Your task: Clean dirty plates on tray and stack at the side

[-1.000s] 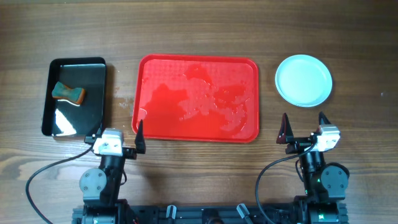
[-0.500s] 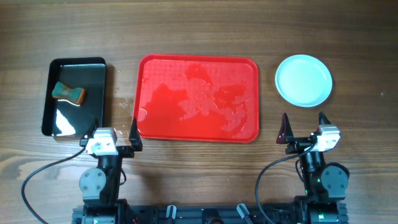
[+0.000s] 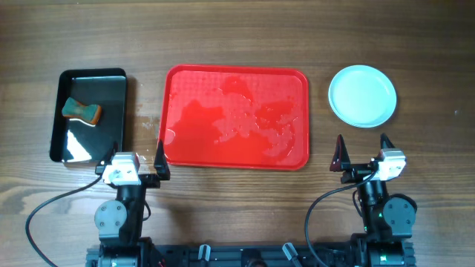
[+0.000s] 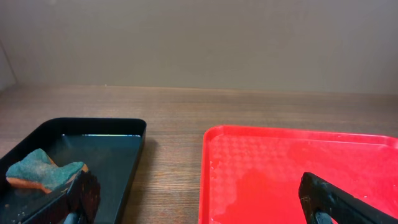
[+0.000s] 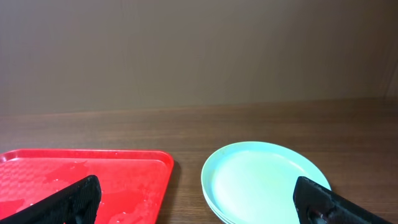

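The red tray (image 3: 236,117) lies in the middle of the table, wet and with no plates on it; it also shows in the left wrist view (image 4: 298,174) and the right wrist view (image 5: 87,174). The pale mint plates (image 3: 362,96) sit stacked on the table right of the tray, seen close in the right wrist view (image 5: 264,180). My left gripper (image 3: 136,159) is open and empty near the tray's front left corner. My right gripper (image 3: 361,154) is open and empty, in front of the plate stack.
A glossy black tray (image 3: 90,115) stands at the left, holding water and a teal and orange sponge (image 3: 81,110), which also shows in the left wrist view (image 4: 40,171). Small water drops lie on the wood between the two trays.
My left gripper shifted a little to the left between one second ago and half a second ago, then stayed still. The right arm has not moved.
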